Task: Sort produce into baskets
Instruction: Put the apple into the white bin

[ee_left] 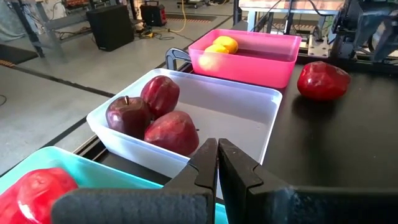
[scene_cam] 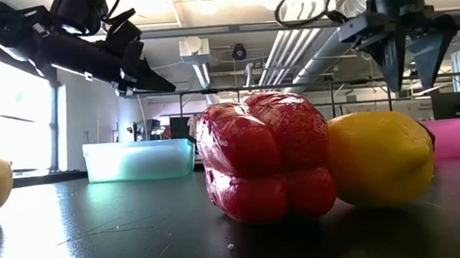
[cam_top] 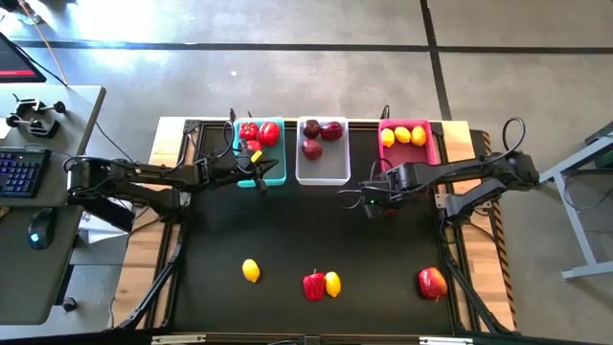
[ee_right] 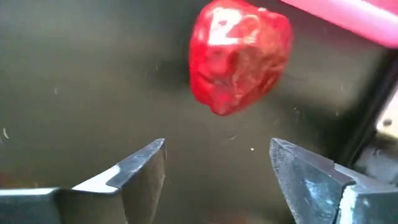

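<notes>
Three baskets stand in a row at the table's far edge. The teal basket point(cam_top: 274, 172) holds red peppers point(cam_top: 259, 132), the white basket point(cam_top: 323, 169) holds three maroon fruits point(ee_left: 152, 115), and the pink basket point(cam_top: 428, 146) holds lemons point(cam_top: 402, 135). My left gripper point(ee_left: 217, 163) is shut and empty, over the teal basket's near right corner point(cam_top: 257, 178). My right gripper point(ee_right: 217, 165) is open and points down above a red pepper point(ee_right: 239, 56) that lies on the table beside the pink basket; it touches nothing. The pepper also shows in the left wrist view point(ee_left: 322, 79).
Near the front of the table lie a lemon point(cam_top: 251, 270), a red pepper point(cam_top: 313, 285) touching another lemon point(cam_top: 332, 284), and a red round fruit point(cam_top: 432, 283). The black mat between them and the baskets is bare except for the red pepper by my right gripper. A desk with a keyboard point(cam_top: 19, 171) stands to the left.
</notes>
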Controlling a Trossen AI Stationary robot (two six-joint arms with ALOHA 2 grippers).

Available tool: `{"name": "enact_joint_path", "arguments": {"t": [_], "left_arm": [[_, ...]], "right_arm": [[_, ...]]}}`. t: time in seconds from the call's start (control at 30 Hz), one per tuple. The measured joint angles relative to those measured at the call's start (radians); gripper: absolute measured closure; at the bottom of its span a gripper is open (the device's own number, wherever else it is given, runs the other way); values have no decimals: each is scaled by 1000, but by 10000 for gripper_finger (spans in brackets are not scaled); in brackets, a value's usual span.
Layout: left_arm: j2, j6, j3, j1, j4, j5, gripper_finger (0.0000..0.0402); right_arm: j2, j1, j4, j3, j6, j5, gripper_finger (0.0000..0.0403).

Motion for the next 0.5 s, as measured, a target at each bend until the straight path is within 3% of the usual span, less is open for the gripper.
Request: {"name": "enact_joint_path", "arguments": {"t": [0.3, 0.5], "left_arm": [[0, 1, 0, 0, -1, 1, 401], [0, 1, 0, 0, -13, 7, 401]], "right_arm": [[4, -3, 58, -117, 231, 57, 123], [3, -22, 218, -212, 235, 81, 123]]}}
